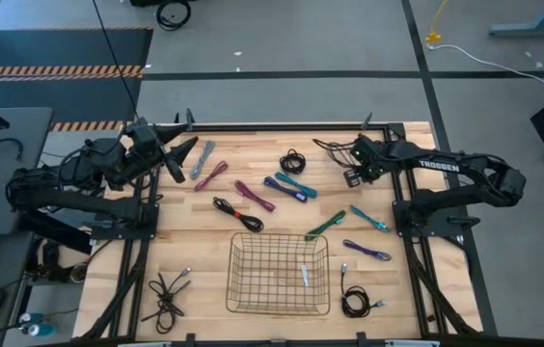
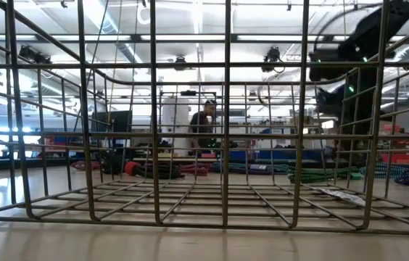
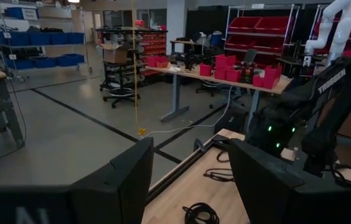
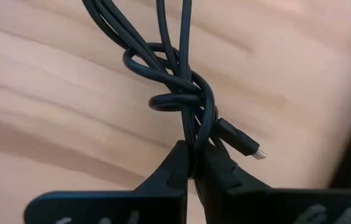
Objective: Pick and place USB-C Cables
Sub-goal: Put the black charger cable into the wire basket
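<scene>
Several USB-C cables lie on the wooden table: grey (image 1: 203, 157), magenta (image 1: 210, 175), purple (image 1: 254, 196), blue and teal (image 1: 292, 186), a black coil (image 1: 293, 160), green (image 1: 325, 225) and black bundles near the front (image 1: 168, 290) (image 1: 354, 303). My right gripper (image 1: 349, 157) is at the far right of the table, shut on a knotted black cable (image 4: 178, 81). My left gripper (image 1: 181, 154) is open and empty at the far left, above the table; its open fingers show in the left wrist view (image 3: 191, 186). My right gripper pinches the black cable's bundled strands (image 4: 195, 138) between its two fingertips, just below the knot and beside a plug end (image 4: 244, 144). The rest of the bundle runs on from the fingers over the wood. Whether it is lifted clear I cannot tell.
A wire mesh basket (image 1: 279, 306) stands at the front middle, with a small white piece (image 1: 304, 275) lying in it; it fills the low view (image 2: 226, 203). More cables, teal (image 1: 369, 219) and purple (image 1: 367, 252), lie at the right. A person (image 2: 204, 123) stands far behind the table.
</scene>
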